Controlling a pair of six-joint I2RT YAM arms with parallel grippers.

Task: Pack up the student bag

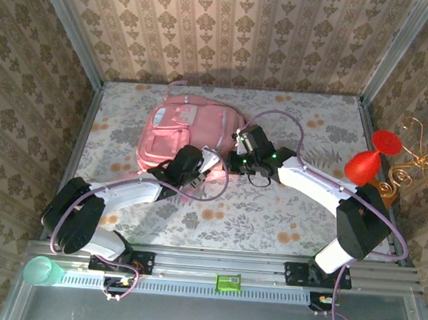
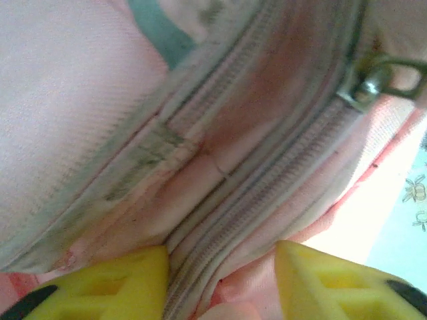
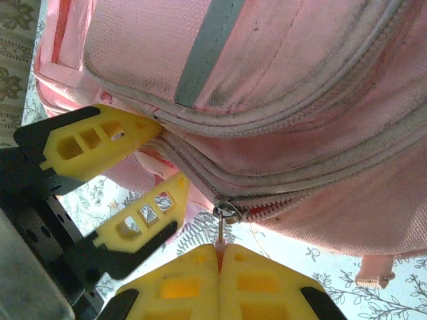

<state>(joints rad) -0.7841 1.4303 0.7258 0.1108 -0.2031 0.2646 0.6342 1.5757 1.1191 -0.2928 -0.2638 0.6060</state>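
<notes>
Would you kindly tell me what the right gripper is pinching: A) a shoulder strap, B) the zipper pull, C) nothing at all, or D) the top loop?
B: in the right wrist view the right gripper has its yellow fingers pressed together on the thin metal zipper pull hanging from the bag.

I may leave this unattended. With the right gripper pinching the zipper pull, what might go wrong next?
The right gripper pinches only the thin zipper pull, which may slip out under a tug. The fingers of the left gripper straddle the soft zipper seam of the student bag; if that hold is loose, the bag could drag instead of the zipper moving.
</notes>
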